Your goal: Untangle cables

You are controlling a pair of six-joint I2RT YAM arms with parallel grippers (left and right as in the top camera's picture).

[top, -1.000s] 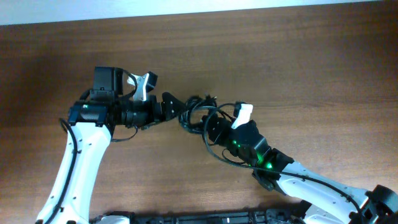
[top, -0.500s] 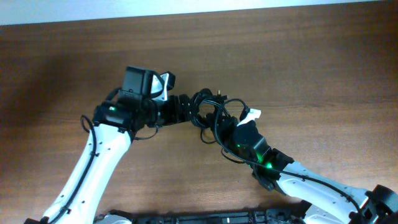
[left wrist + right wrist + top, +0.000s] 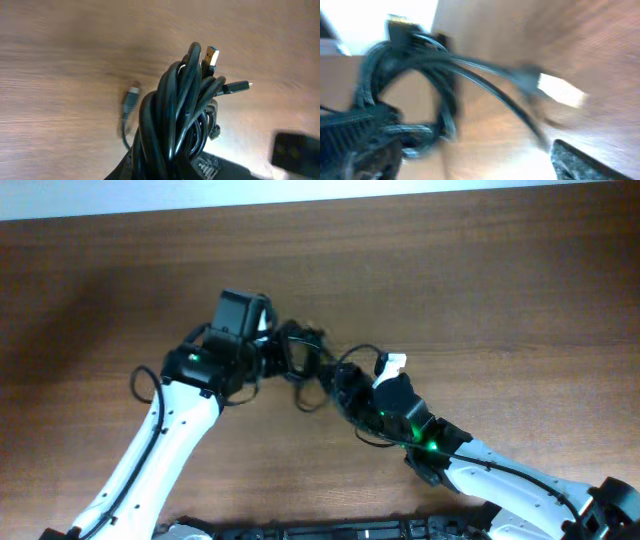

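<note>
The cables (image 3: 303, 360) are one knotted black bundle at the middle of the wooden table, between my two grippers. My left gripper (image 3: 278, 352) is at the bundle's left side. In the left wrist view the bundle (image 3: 175, 115) stands up from between the jaws of the left gripper (image 3: 175, 167), which is shut on it. A silvery USB plug (image 3: 211, 54) and a thinner plug (image 3: 239, 87) stick out at its top. My right gripper (image 3: 345, 388) is just right of the bundle. In the blurred right wrist view that gripper (image 3: 470, 152) is open, with the loops (image 3: 410, 65) beside its left finger (image 3: 360, 135).
The brown table (image 3: 500, 290) runs wide on both sides of the arms. A pale strip (image 3: 300, 192) marks its far edge. A dark bar (image 3: 330, 530) lies along the near edge between the arm bases. A loose plug end (image 3: 131, 97) hangs left of the bundle.
My left gripper has shut on the bundle. My right gripper has opened and let the cables go. The bundle has shifted slightly left.
</note>
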